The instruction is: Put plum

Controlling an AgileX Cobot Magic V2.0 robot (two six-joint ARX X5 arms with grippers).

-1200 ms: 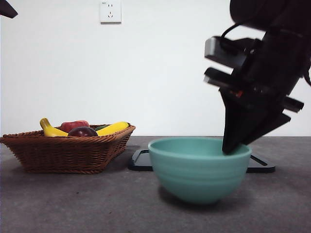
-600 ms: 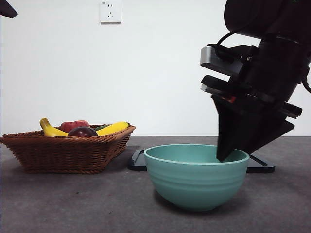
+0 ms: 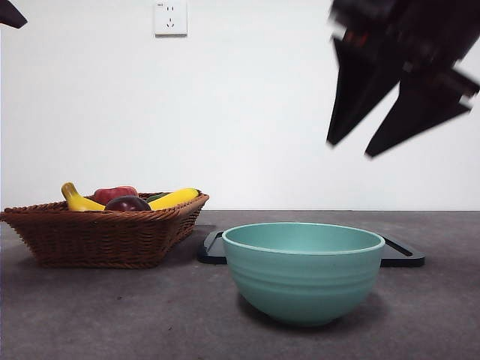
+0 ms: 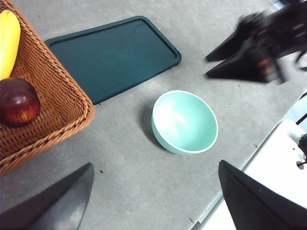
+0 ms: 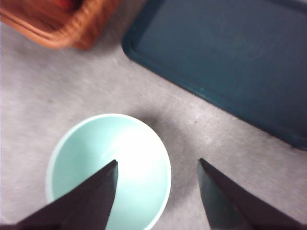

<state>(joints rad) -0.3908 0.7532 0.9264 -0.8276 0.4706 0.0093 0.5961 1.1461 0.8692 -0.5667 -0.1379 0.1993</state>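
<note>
The plum [image 3: 127,203] lies dark and glossy in the wicker basket [image 3: 97,236] at the left, in front of a red fruit [image 3: 114,193] and between two yellow bananas [image 3: 174,198]. In the left wrist view the plum [image 4: 18,101] sits near the basket's front rim [image 4: 57,91]. My right gripper [image 3: 349,148] hangs open and empty high above the teal bowl [image 3: 304,271], whose inside [image 5: 109,167] shows nothing in it. My left gripper [image 4: 154,165] is open and empty, well above the table between basket and bowl [image 4: 184,122].
A dark flat tray [image 3: 401,255] lies behind the bowl, also the tray [image 4: 112,55] beside the basket. The table's edge [image 4: 230,191] runs close past the bowl. A black tip [image 3: 9,13] of the waiting left arm shows at the top left corner.
The right gripper held the bowl's rim, set the bowl down slightly to the left, let go and rose high above it. Basket and fruit have not moved.
</note>
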